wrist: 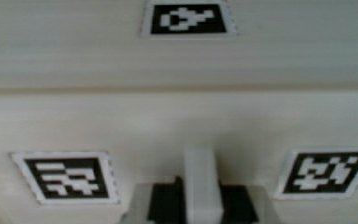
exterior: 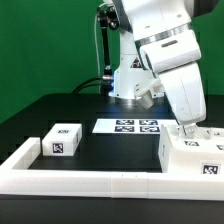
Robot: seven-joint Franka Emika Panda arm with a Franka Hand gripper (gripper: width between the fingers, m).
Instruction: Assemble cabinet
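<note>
The cabinet's large white box part (exterior: 192,156) stands at the exterior view's right, with a tag on its front. My gripper (exterior: 187,131) reaches down onto its top. In the wrist view the gripper (wrist: 197,202) has its dark pads (wrist: 165,203) closed against both sides of a thin white upright wall (wrist: 197,170) of that part. White faces with tags (wrist: 64,176) lie on either side and beyond. A smaller white cabinet box (exterior: 62,142) with a tag stands apart at the exterior view's left.
The marker board (exterior: 133,126) lies flat mid-table in front of the arm's base. A long low white rail (exterior: 90,178) runs along the front edge and up the left side. The table is black.
</note>
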